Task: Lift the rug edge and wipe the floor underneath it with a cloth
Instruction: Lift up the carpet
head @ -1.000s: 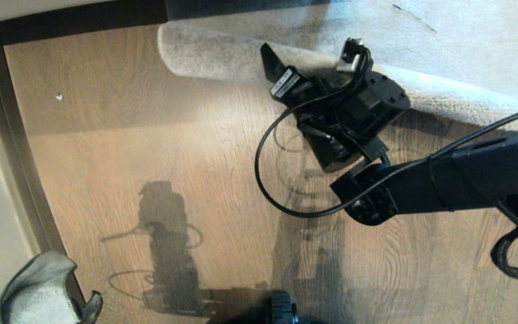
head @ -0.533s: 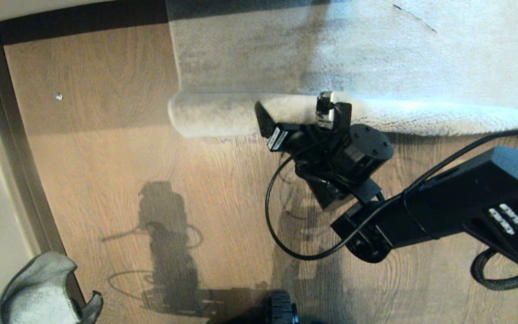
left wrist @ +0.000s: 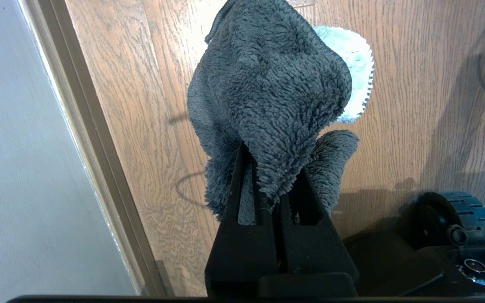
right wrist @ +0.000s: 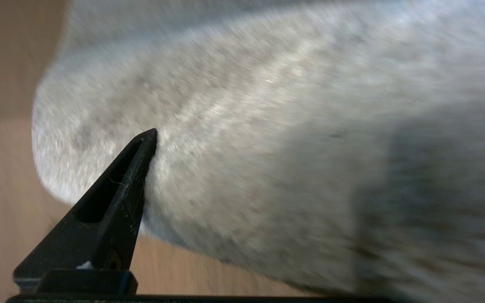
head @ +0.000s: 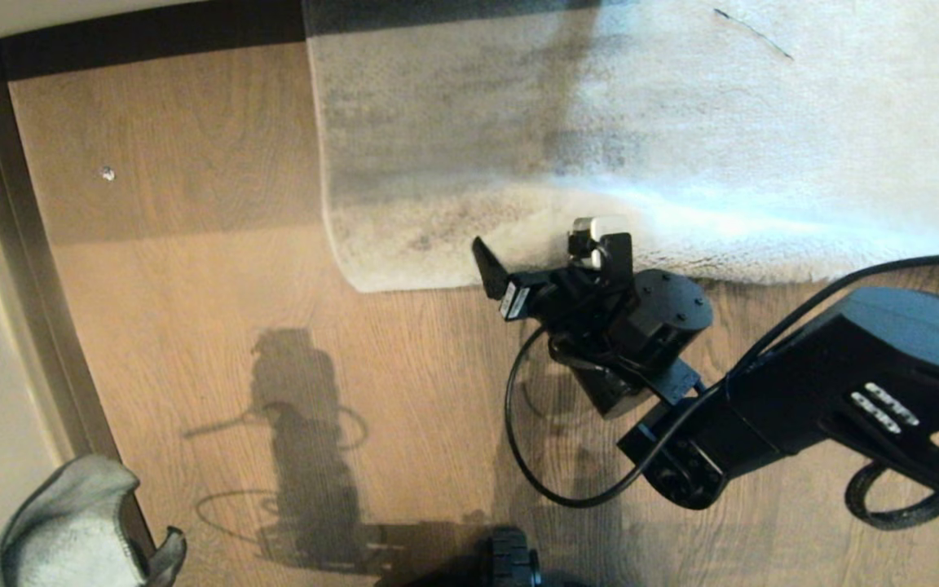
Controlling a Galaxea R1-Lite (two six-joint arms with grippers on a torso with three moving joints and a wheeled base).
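On the floor point(head: 192, 285), right end effector point(head: 543, 253) gapes empty over the rug edge point(head: 437, 281).

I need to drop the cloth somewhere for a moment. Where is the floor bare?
Bare floor lies between the skirting strip and the rug edge. It is crowded under the right gripper at that edge. The left gripper holds the cloth.

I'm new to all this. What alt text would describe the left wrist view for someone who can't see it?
Two black fingers of the left gripper are shut on a bunched grey terry cloth, held above the floor of brown wood-grain planks. A dark skirting strip and pale wall run along one side, with a wheel of the robot's base in one corner.
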